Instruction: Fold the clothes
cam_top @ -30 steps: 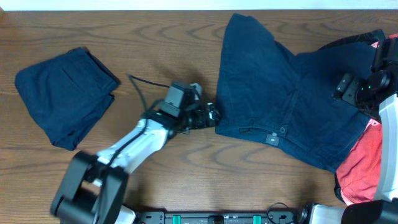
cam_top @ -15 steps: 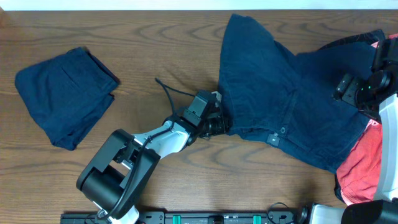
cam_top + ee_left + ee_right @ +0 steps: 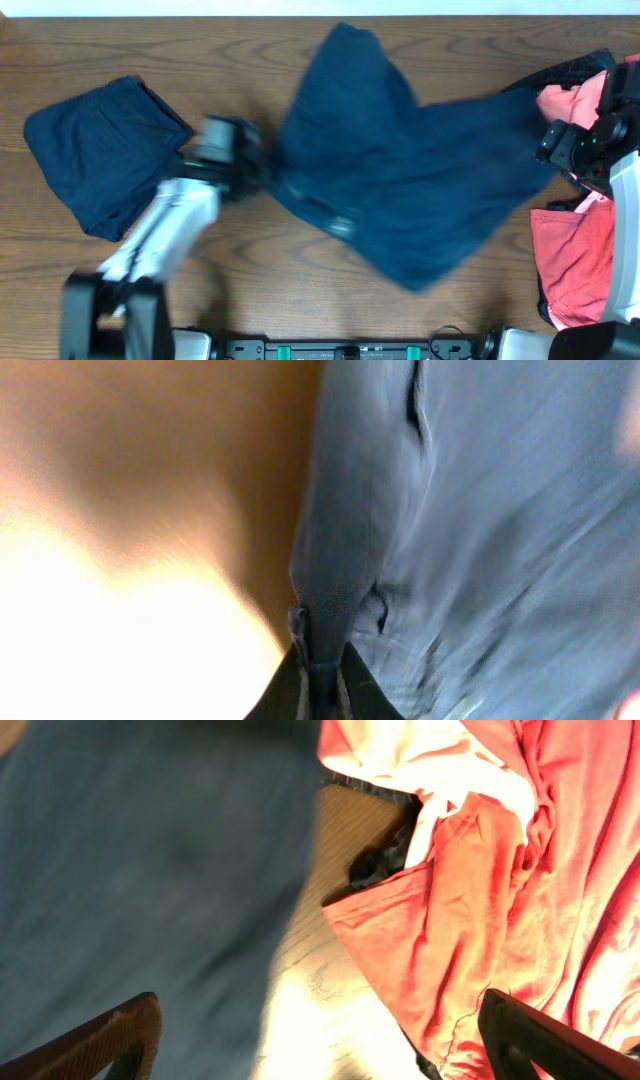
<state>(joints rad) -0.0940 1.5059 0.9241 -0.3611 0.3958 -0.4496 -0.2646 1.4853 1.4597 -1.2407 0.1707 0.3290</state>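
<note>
On our counter (image 3: pixel 250 310) the shorts (image 3: pixel 410 170) sprawl at mid-counter, blurred. Their long axis runs left to right, and one leg points to the far edge. The pink piece (image 3: pixel 480 900) lies at their right end. Our left claw (image 3: pixel 320 678) is clamped on their left edge. Our right claw (image 3: pixel 320 1040) hangs wide apart, seemingly empty, over their right end.

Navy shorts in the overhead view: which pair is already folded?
The pair at far left, a compact bundle lying alone. The other pair is spread out mid-table, pinched by the left gripper.
</note>
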